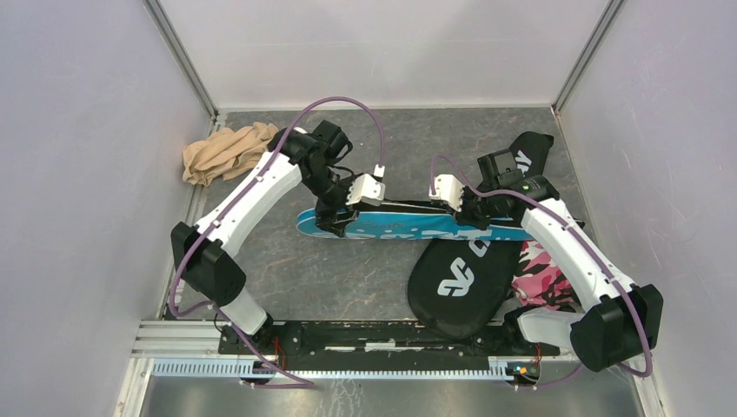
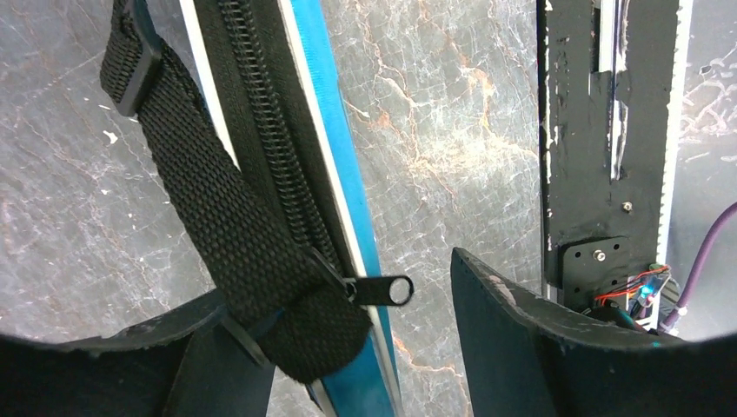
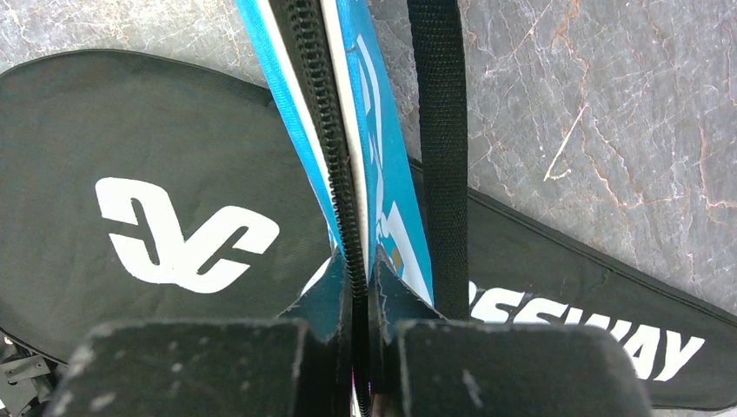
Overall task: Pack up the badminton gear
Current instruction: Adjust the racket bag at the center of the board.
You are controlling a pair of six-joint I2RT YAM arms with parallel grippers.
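Note:
The blue cover (image 1: 408, 224) stands on its edge on the table, held between both arms. My right gripper (image 1: 469, 208) is shut on its zipped edge (image 3: 361, 295); the blue panels (image 3: 382, 165) and a black strap (image 3: 443, 130) run away from the jaws. My left gripper (image 1: 335, 221) is open around the cover's other end (image 2: 326, 130). The black webbing strap (image 2: 217, 200) and the zip pull (image 2: 382, 289) lie between its fingers. The black "CROSSWAY" cover (image 1: 461, 278) lies flat under the blue one (image 3: 130, 156). Rackets, shuttlecocks and tube are out of view.
A tan cloth bundle (image 1: 228, 149) lies at the back left. A pink patterned cloth (image 1: 541, 274) sits under the right arm beside the black cover. The black base rail (image 1: 374, 334) runs along the near edge (image 2: 600, 130). Walls enclose three sides.

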